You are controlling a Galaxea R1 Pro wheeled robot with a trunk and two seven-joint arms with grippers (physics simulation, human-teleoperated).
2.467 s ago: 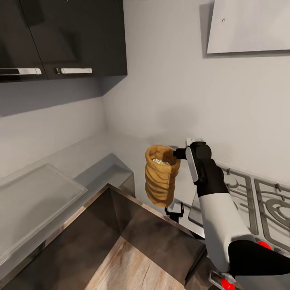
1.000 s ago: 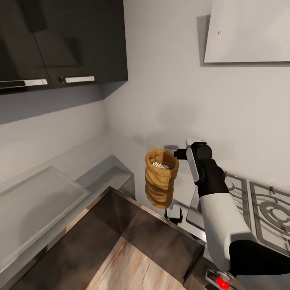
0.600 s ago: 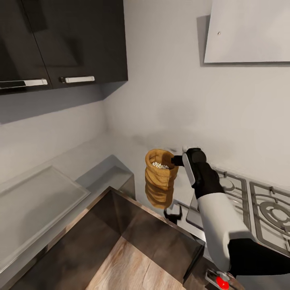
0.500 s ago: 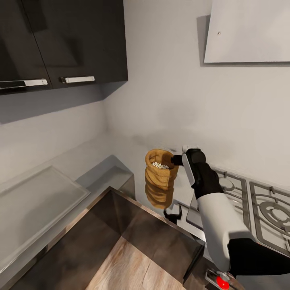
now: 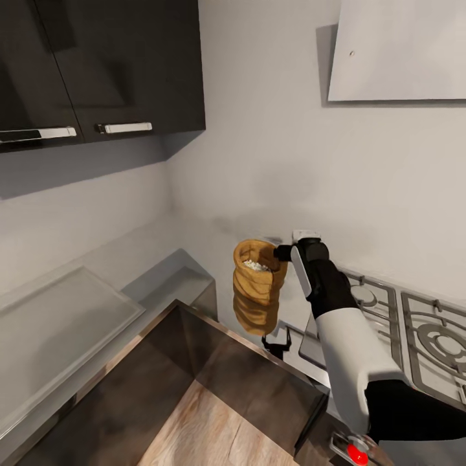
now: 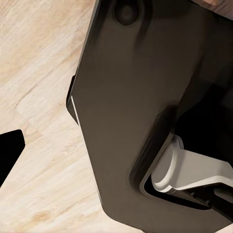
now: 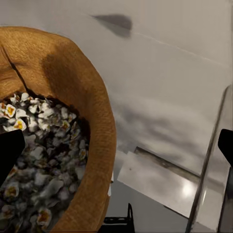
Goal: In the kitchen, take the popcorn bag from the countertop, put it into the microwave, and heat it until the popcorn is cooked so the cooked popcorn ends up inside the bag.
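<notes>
Hanging from right jaws: nothing

- One popcorn bag (image 5: 257, 285), tan, ring-folded, mouth up.
- One heap of popcorn (image 7: 39, 160) inside it; puffs too many and too small to count.
- One robot arm (image 5: 349, 349), at right.
- Two dark wall cabinet doors (image 5: 123, 61), far left, each with one pale bar handle (image 5: 124, 127).
- Two hob grates (image 5: 437, 349) in part view, right.
- One pale panel (image 5: 398, 48) on the wall, upper right.
- One grey countertop (image 5: 61, 323), left.
</notes>
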